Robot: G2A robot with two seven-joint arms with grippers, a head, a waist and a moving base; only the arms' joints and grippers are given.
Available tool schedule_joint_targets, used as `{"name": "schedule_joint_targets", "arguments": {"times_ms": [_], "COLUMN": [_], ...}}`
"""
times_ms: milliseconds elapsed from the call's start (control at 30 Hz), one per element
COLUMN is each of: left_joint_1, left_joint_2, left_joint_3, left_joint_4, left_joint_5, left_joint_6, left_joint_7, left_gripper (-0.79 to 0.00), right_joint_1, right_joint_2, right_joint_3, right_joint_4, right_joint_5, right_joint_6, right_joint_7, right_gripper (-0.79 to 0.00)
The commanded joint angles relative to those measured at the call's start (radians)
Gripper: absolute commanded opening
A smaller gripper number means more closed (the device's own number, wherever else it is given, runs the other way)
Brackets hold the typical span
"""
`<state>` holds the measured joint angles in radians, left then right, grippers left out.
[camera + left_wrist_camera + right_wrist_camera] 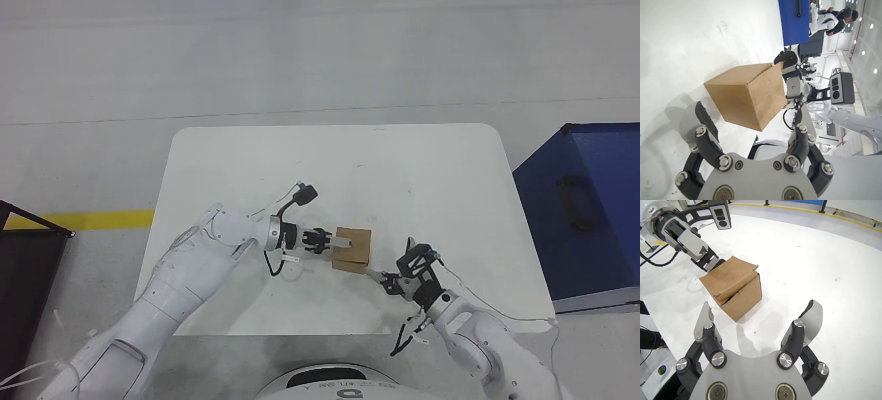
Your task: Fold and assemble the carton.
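Observation:
A small brown carton (352, 250) stands on the white table (400, 170), near its middle, a little toward the front. Its top flaps are folded down and meet at a ragged seam with a slight gap, plain in the right wrist view of the carton (734, 285). My left gripper (318, 241) sits open against the carton's left side; in its own view the left gripper (753, 121) has the carton (745, 96) just beyond its spread fingers. My right gripper (386, 281) is open at the carton's front right corner, and its own view shows the right gripper (759, 311) a short way from the box.
A blue bin (590, 220) stands on the floor off the table's right edge. A dark frame (20, 260) is off the left side. The table's back half is bare white surface.

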<state>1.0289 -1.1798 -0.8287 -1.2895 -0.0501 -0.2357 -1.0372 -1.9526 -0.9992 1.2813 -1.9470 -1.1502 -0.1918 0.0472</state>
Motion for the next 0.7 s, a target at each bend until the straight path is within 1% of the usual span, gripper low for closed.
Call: {"name": "schedule_joint_targets", "arguments": {"times_ms": [0, 133, 267, 333, 433, 500, 667], "left_joint_1": [-0.002, -0.008, -0.014, -0.019, -0.025, -0.031, -0.036], "left_joint_2": [0.000, -0.002, -0.006, -0.007, -0.009, -0.010, -0.012], "left_joint_3": [0.004, 0.017, 0.029, 0.035, 0.042, 0.047, 0.050], "left_joint_4": [-0.003, -0.007, -0.003, 0.001, 0.008, 0.013, 0.018], "left_joint_5": [0.011, 0.045, 0.061, 0.068, 0.082, 0.105, 0.102], "left_joint_6": [0.002, 0.008, 0.009, 0.011, 0.016, 0.025, 0.024], "left_joint_7": [0.003, 0.007, 0.010, 0.009, 0.009, 0.011, 0.011], "left_gripper": [0.000, 0.000, 0.000, 0.000, 0.000, 0.000, 0.000], "right_joint_1": [0.005, 0.015, 0.024, 0.026, 0.023, 0.021, 0.019], "right_joint_2": [-0.002, -0.006, -0.009, -0.012, -0.014, -0.015, -0.019], "right_joint_3": [-0.005, -0.017, -0.031, -0.032, -0.031, -0.031, -0.027], "right_joint_4": [0.007, 0.018, 0.022, 0.024, 0.026, 0.030, 0.040], "right_joint_5": [0.019, 0.036, 0.036, 0.050, 0.070, 0.096, 0.120], "right_joint_6": [-0.002, 0.003, 0.003, 0.019, 0.026, 0.011, 0.034], "right_joint_7": [0.002, 0.018, 0.039, 0.031, 0.020, 0.022, 0.029], "right_gripper": [-0.062, -0.089, -0.068, -0.083, -0.139, -0.139, -0.169]}}
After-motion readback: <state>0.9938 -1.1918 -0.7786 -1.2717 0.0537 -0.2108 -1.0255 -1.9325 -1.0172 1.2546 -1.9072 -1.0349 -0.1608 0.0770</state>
